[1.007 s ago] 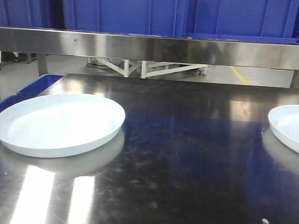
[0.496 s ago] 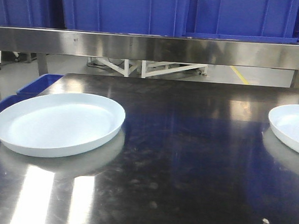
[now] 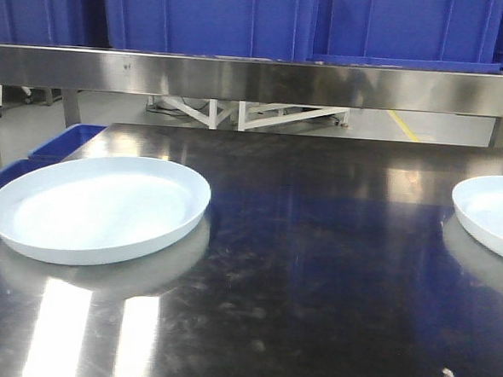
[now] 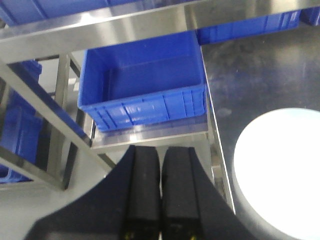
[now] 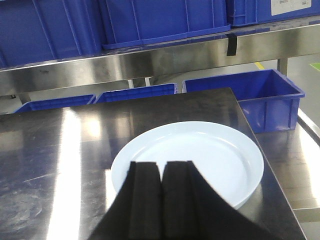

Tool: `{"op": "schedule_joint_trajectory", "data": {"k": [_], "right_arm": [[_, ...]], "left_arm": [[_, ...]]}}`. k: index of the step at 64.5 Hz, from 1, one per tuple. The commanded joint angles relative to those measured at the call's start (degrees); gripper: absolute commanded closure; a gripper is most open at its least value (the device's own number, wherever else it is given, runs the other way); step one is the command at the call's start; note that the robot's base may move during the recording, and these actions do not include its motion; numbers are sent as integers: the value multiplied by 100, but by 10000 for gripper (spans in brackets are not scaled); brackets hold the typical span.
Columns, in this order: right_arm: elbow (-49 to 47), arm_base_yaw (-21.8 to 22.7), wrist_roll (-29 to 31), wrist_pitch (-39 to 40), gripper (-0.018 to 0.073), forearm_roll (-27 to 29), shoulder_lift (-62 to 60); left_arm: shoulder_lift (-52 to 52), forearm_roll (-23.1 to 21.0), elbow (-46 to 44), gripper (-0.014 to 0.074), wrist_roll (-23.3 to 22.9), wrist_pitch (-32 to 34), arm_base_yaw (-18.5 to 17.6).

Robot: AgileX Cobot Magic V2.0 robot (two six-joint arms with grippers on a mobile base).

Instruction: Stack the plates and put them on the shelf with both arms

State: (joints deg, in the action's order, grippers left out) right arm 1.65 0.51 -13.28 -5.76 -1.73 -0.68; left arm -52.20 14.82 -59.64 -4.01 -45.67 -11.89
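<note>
Two white plates lie apart on the dark steel table: one plate at the left, the other plate cut by the right edge. The shelf with its brushed rail runs across the back. No arm shows in the front view. My left gripper is shut and holds nothing; it hangs off the table's left edge, with the left plate to its right. My right gripper is shut and holds nothing, over the near rim of the right plate.
Blue crates fill the shelf top. An open blue crate sits on a lower steel ledge left of the table, another beyond the table's right edge. The table's right edge runs close to the right plate.
</note>
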Motion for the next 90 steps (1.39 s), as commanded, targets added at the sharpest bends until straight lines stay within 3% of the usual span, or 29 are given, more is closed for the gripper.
{"op": "schedule_joint_trajectory", "data": {"k": [1, 14, 36, 47, 51, 68, 75, 82, 90], "right_arm": [[5, 22, 16, 477, 544, -17, -103], [5, 22, 16, 477, 544, -17, -103], [5, 22, 16, 477, 544, -17, -103], [5, 22, 179, 450, 544, -286, -103], [5, 22, 254, 617, 544, -556, -103], [-76, 22, 220, 1738, 544, -552, -103], [-686, 16, 209, 1150, 544, -516, -90], [-1808, 16, 209, -435, 544, -446, 206], [-2980, 16, 214, -1620, 544, -446, 1061]], "left_arm": [[21, 7, -204, 499, -17, 499, -39], [21, -354, -204, 499, -17, 514, -39], [21, -365, -204, 499, -17, 634, -39], [21, -761, -204, 499, -17, 634, -39], [21, -786, -204, 499, -17, 678, -39], [21, -756, -204, 499, -17, 701, -39], [21, -756, -204, 499, -17, 701, -39], [21, -756, -204, 499, -17, 701, -39], [21, -756, -204, 499, -17, 690, -39]]}}
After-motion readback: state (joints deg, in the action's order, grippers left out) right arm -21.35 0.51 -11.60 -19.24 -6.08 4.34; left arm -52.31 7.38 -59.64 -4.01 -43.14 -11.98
